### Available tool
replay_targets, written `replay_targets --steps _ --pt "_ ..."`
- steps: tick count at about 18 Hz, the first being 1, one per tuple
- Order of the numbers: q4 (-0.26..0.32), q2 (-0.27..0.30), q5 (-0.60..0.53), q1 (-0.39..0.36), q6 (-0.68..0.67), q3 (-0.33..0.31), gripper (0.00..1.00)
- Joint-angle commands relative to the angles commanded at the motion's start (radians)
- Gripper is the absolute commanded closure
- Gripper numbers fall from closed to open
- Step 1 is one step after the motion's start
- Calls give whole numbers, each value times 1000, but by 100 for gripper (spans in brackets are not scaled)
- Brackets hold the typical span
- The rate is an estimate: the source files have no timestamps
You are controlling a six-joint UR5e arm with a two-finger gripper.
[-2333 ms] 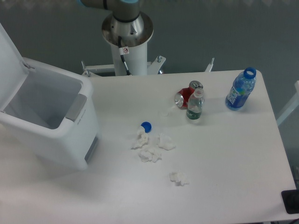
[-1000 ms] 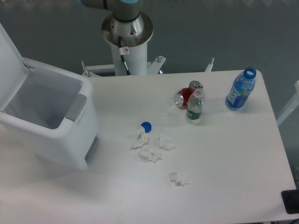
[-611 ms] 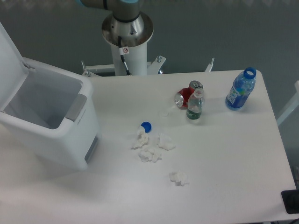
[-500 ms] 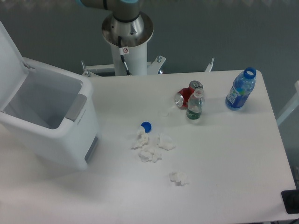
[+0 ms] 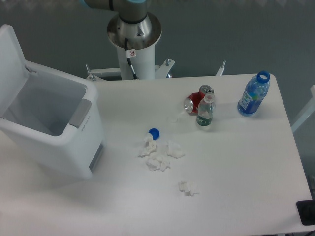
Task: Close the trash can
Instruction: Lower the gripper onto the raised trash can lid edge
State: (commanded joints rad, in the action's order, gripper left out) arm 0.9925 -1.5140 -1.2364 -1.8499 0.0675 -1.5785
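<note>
White trash can (image 5: 54,130) at left edge of surface (image 5: 236,167), lid (image 5: 11,61) raised, hinged along far-left side, mouth open. Tool out of view, state unknown; only arm base (image 5: 134,34) visible behind, right of can.

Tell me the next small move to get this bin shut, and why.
Probably push the raised lid forward and down over the opening. The trash can stands open, its lid tilted up at the back left, the inside exposed. The hand is out of view; only the arm's base shows, but the hand is already behind the lid, pushing it shut.
</note>
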Motion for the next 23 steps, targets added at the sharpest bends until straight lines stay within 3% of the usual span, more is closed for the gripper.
replay_targets --steps 9,23 --pt "2 9 -5 -74 35 -6 0" --pt "3 -2 -52 -123 113 -32 0"
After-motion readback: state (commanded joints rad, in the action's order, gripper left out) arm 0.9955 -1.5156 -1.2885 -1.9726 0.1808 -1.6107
